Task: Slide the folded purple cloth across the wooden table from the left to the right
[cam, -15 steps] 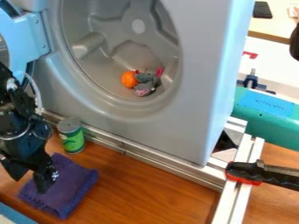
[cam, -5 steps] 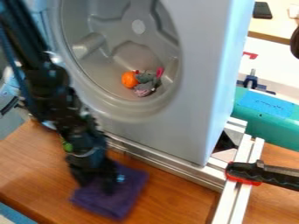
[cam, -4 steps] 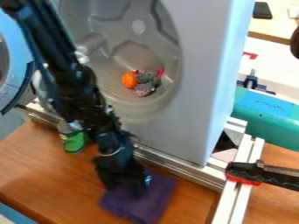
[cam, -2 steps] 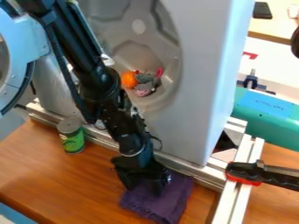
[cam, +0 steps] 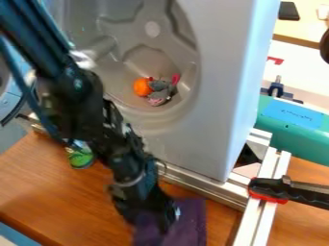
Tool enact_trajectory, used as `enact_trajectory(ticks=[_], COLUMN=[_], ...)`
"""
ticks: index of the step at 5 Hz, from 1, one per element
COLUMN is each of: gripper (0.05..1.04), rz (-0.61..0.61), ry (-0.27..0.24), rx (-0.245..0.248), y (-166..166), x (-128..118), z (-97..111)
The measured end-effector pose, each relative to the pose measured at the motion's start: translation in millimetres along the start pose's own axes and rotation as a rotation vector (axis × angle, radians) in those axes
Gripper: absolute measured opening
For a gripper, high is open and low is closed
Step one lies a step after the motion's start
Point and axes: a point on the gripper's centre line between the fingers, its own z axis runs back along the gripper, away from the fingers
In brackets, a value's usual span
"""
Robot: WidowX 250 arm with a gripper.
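Dark purple fabric cloth (cam: 191,222) seen under the black robot gripper (cam: 160,225), spread out to the right of the jaws in view; whether it is grasped or merely pressed cannot be told. Green-labelled can (cam: 80,159) noted farther off, up-left of the jaws.

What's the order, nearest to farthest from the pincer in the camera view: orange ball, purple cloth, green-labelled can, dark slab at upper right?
1. Purple cloth: right at the pincer.
2. Green-labelled can: toward the picture's left.
3. Orange ball: above, inside the grey drum.
4. Dark slab: far upper right.
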Motion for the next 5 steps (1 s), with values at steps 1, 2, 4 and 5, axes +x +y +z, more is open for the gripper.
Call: enact_trajectory(ticks=[1, 2, 4, 5], gripper=[1.001, 1.001, 1.001, 1.001], rz=[0.008, -0.032, -0.074, -0.077], ry=[-0.02, -0.018, 0.04, 0.044], rx=[-0.013, 0.072, 0.213, 0.244], y=[5, 22, 103, 127], x=[3, 1, -7, -9], z=[19, 40, 81, 90])
